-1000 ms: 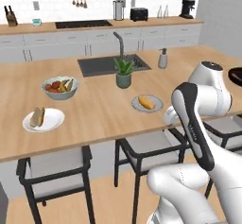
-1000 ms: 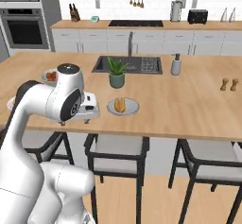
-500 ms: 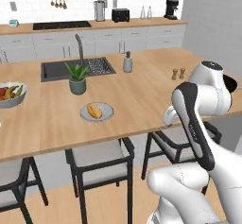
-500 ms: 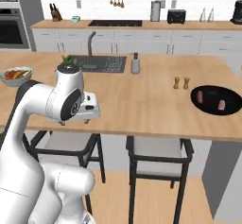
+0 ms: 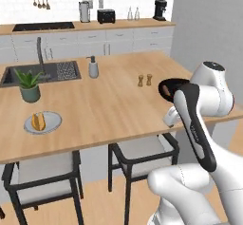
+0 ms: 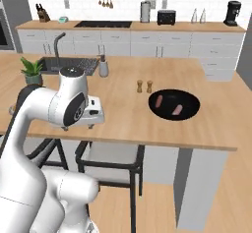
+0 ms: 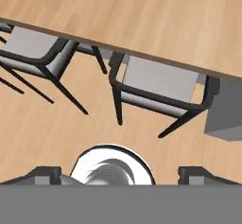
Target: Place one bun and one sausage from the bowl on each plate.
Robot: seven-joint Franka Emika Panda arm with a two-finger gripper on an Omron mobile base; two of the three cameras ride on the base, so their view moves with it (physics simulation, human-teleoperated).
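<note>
Claw (image 7: 118, 175) spread wide and empty, its tips apart over a grey-seated stool (image 7: 158, 83) and pale wood floor (image 7: 56, 133) at the island's edge. Beyond it runs the long wooden island counter (image 6: 123, 114). The black bowl (image 6: 174, 104) sits at the counter's right end with two sausages (image 6: 176, 110) in it, salt and pepper shakers (image 6: 144, 86) just beside. Far left, a plate (image 5: 42, 123) carries a bun (image 5: 38, 121), near the potted plant (image 5: 29, 85) and sink (image 5: 45, 72).

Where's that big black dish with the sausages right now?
In the right base view the black bowl sits on the wooden counter toward its right end, just right of the salt and pepper shakers, holding two sausages.
</note>
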